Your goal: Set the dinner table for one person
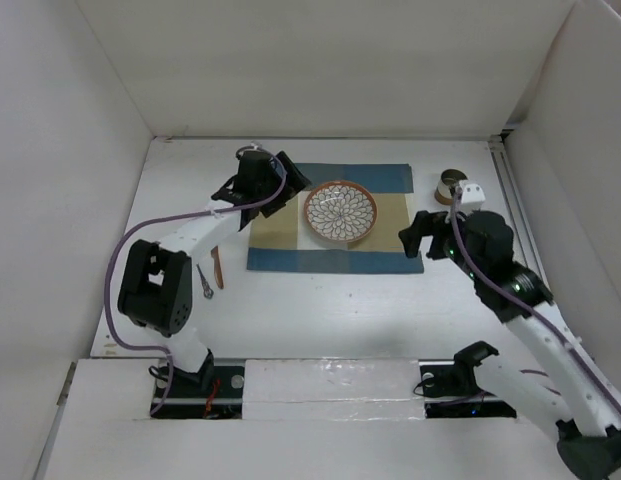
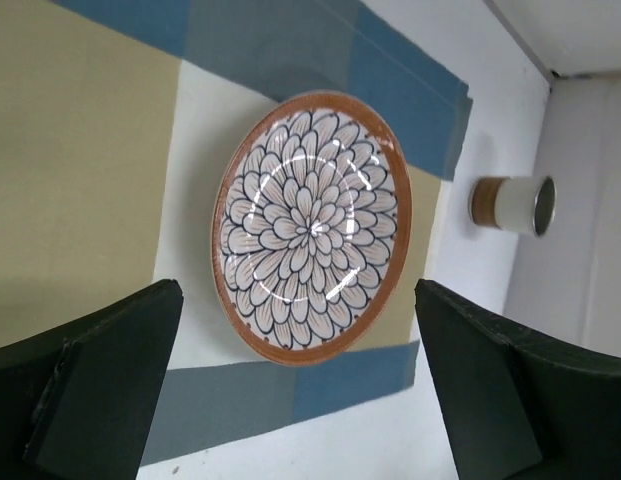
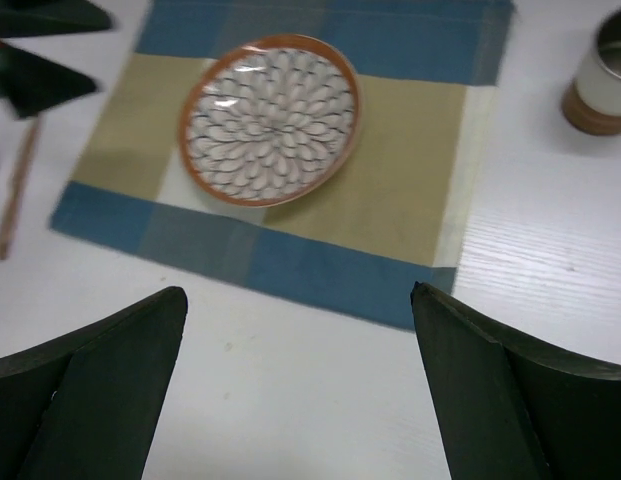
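The dinner table is a white matte surface inside white walls. A blue-and-beige checked placemat lies at its middle with a flower-patterned, brown-rimmed plate on it. A white and brown cup stands to the right of the mat. My left gripper is open and empty over the mat's left edge; its view shows the plate and cup ahead. My right gripper is open and empty at the mat's right edge, facing the plate and cup.
A wooden utensil and a small metal utensil lie on the table left of the mat, beside the left arm. The wooden one also shows in the right wrist view. White walls close in the back and both sides.
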### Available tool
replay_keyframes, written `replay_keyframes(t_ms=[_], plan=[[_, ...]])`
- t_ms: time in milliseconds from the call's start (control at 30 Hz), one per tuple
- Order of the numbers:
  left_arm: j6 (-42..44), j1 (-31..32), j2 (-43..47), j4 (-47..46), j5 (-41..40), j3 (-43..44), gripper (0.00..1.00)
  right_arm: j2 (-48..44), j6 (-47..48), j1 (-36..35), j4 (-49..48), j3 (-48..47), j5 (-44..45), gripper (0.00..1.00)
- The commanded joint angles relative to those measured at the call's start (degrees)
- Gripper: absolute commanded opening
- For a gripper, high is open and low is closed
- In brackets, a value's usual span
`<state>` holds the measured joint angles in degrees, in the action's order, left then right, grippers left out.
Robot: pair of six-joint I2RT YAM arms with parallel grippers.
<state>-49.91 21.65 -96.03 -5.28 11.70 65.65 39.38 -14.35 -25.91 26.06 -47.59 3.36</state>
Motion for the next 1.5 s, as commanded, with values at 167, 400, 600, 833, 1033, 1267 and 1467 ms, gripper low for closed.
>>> replay_keyframes(t_ms=[167, 400, 600, 833, 1033, 1267, 1467], plan=[[3.86, 11.05, 11.55, 32.42, -34.73, 17.76, 1.00, 23.61, -0.15, 9.28, -0.22, -15.31, 17.37, 1.00], [6.57, 11.05, 31.94, 28.56, -31.03, -1.21, 1.00, 39.34, -0.33, 21.67, -2.06, -27.36, 16.68, 1.00], [13.52, 7.27, 42.13, 36.46, -31.03, -3.16, 1.00, 54.21, 0.90, 28.01, -0.05, -37.82, 13.53, 1.00], [18.71, 7.27, 51.62, 36.23, -34.47, -8.24, 1.00, 66.17, 2.57, 32.94, -1.63, -43.37, 9.05, 0.98], [20.11, 7.27, 52.61, 34.63, -34.55, -10.10, 1.00, 71.89, 2.57, 35.40, -2.77, -44.96, 4.65, 0.92], [21.43, 7.27, 50.50, 34.11, -31.30, -10.10, 1.00, 76.29, 2.57, 35.40, -3.39, -45.49, 3.41, 0.48], [21.43, 7.27, 51.73, 34.11, -31.30, -10.10, 1.00, 77.43, 1.96, 33.83, -4.44, -44.69, 4.55, 0.00]])
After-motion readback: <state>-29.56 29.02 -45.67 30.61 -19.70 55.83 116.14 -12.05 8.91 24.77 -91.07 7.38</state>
